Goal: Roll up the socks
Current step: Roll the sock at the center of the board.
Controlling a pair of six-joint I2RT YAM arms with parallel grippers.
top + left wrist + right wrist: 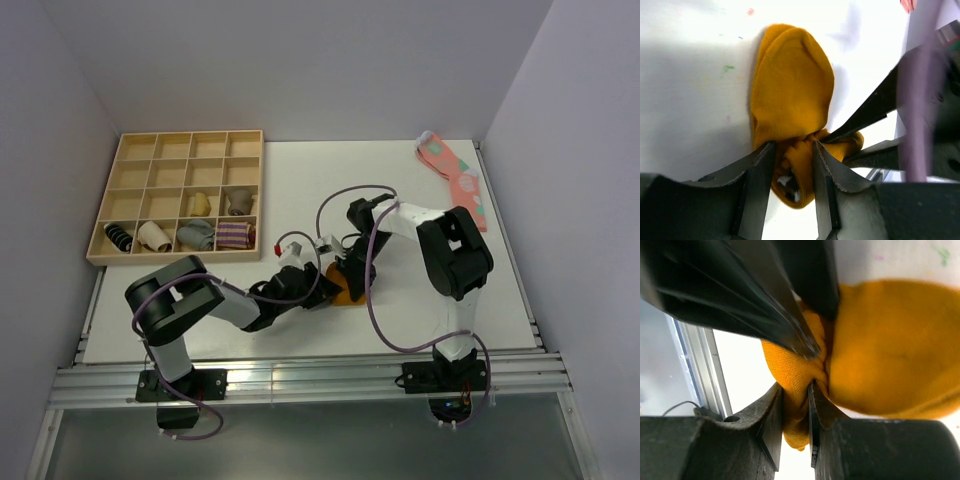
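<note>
Slippage was my worry: my left pincer (792,152) was opening around the mustard sock (792,85) and only my right pincer gripped it at its bunched end, where uneven pulling could have yanked it loose.

The left arm (185,300) and right arm (455,255) are made of bulky black joints and white links, each trailing a looping purple cable (372,290). The left hand (793,147) and right hand (796,388) have dark, flat, tapering fingers (757,175) on grey blocks.
</note>
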